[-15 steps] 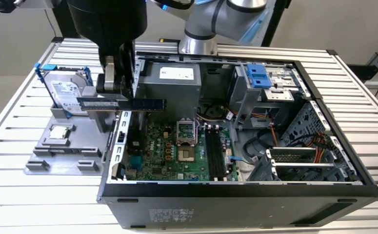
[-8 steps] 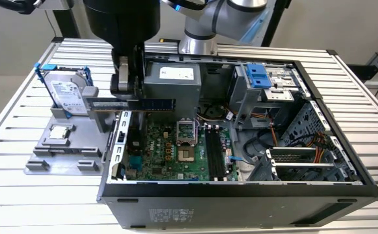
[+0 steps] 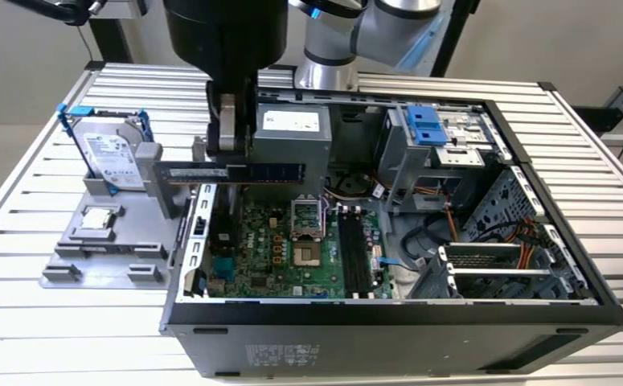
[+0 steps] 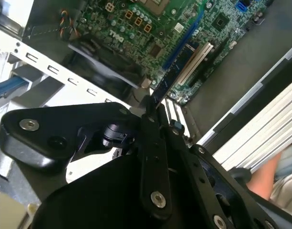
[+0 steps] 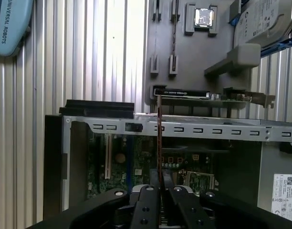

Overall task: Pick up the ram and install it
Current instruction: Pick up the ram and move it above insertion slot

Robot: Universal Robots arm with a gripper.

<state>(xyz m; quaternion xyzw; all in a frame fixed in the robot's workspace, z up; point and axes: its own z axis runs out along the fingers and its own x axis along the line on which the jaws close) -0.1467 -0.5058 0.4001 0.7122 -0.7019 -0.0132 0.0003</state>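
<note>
Jaws: closed on the long, thin, dark-chipped circuit-board stick, the ram [image 3: 244, 171]; in both wrist views I see my black fingers [image 5: 147, 202] pinching it, edge-on, my gripper [image 4: 150, 114] holding it clear of everything else.

Ram position: in the exterior view it hangs level above the near-left rim of the open black tower computer case [image 3: 397, 318], lifted off the grey parts fixture plate [image 3: 92, 249] that sits just beside the case on the exterior view's left.

Step in hand: I judge pick-up done, carrying toward the board; seating not yet done.

Move called for: I judge the stick must line up lengthwise with the black memory slots [image 3: 354, 253] on the green motherboard [image 3: 279, 249], then press in squarely.

Exterior view alone: memory slots. Exterior and first wrist views: the silver hard drive in its blue frame [image 3: 108, 153] still standing on the fixture.

First wrist view alone: small square silver processor chip [image 5: 204, 16] far beyond the case wall.

Second wrist view alone: a person's arm [image 4: 272, 174] beside the slatted aluminium table [image 4: 253, 136].
</note>
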